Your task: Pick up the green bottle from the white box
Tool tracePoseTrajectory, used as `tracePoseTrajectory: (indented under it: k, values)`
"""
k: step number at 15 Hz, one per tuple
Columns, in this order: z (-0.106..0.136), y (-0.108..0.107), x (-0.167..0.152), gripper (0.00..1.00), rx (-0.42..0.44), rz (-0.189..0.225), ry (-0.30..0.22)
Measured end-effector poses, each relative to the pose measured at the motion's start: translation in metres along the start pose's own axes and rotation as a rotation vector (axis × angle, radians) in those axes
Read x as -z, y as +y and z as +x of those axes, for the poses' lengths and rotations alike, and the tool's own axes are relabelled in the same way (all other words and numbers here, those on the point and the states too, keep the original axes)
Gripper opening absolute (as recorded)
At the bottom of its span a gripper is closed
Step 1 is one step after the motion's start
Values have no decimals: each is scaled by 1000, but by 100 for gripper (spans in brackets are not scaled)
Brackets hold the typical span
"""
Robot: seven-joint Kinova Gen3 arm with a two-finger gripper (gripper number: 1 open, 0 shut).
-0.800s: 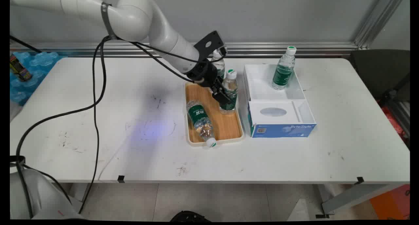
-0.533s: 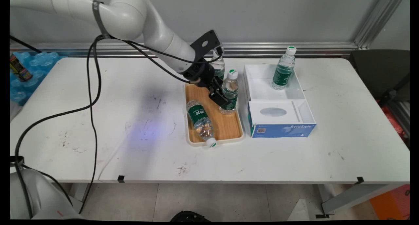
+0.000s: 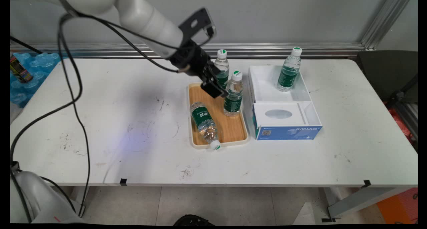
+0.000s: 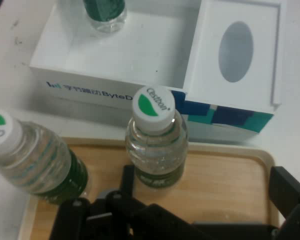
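White tabletop [image 3: 133,99] carries a wooden tray [image 3: 233,130]. Above it the gripper [image 3: 215,89] hangs empty, fingers apart, beside an upright water bottle [image 4: 156,145]; another stands behind [image 3: 221,68], one lies flat [image 3: 203,122].

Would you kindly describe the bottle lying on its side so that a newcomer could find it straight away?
Start at the wooden tray with the cream rim, just left of the white and blue box. Three water bottles with green labels are on it. Two stand upright at the far end by the hand; the bottle you want is the only one lying flat, its white cap poking over the tray's near rim.
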Motion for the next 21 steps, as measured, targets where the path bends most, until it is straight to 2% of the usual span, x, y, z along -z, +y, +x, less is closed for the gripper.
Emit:
tracePoseTrajectory:
  k: [5, 9, 12, 17, 21]
  values:
    - [20, 2, 45, 100, 18, 29, 14]
    - [52, -9, 62, 100, 51, 76, 63]
    - [79, -19, 46, 100, 89, 100, 91]
    - [113, -32, 1, 100, 158, 107, 114]
    - [139, -45, -53, 100, 228, 110, 109]
